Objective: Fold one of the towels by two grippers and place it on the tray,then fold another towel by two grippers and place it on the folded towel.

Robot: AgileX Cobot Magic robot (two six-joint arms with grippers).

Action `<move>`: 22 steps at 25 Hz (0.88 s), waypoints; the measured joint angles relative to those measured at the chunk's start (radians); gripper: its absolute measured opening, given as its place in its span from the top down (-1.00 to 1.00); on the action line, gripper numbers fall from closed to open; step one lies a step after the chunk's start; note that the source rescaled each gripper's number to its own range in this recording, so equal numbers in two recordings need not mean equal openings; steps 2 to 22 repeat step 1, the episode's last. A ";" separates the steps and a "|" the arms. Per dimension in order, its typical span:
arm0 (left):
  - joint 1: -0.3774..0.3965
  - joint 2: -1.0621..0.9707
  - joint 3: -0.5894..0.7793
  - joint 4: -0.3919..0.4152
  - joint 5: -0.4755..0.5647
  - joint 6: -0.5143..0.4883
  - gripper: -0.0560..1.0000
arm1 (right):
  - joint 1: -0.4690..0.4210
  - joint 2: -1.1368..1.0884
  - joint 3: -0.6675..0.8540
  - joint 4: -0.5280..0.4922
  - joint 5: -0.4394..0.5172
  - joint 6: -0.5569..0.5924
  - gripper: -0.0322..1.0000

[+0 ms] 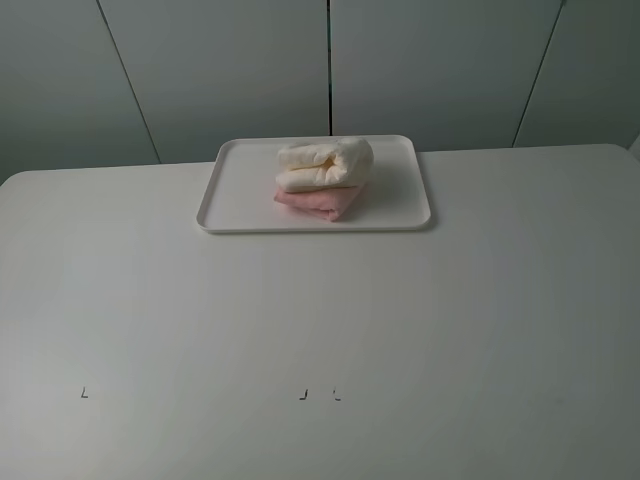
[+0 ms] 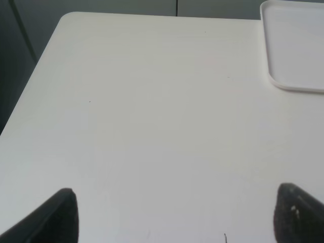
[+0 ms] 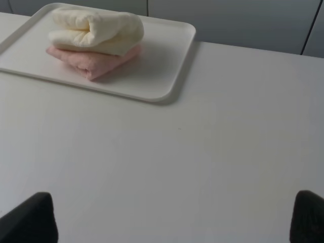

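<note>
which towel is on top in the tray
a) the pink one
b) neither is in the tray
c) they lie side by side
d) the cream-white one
d: the folded cream-white towel rests on the folded pink towel, both inside the white tray, as the right wrist view also shows.

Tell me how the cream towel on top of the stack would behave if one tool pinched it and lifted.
The cream towel looks soft and loosely rolled, so it would probably sag and unfold. It seems light for its bulk. It only rests on the pink towel, so it should lift off, perhaps dragging that one slightly.
</note>
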 joint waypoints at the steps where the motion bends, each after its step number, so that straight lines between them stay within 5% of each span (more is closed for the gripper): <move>1: 0.000 0.000 0.000 0.000 0.000 0.000 -0.97 | 0.000 0.000 0.000 0.000 0.000 0.000 -1.00; 22: 0.000 0.000 0.000 0.000 0.000 0.000 -0.97 | 0.000 0.000 0.000 0.000 0.000 0.000 -1.00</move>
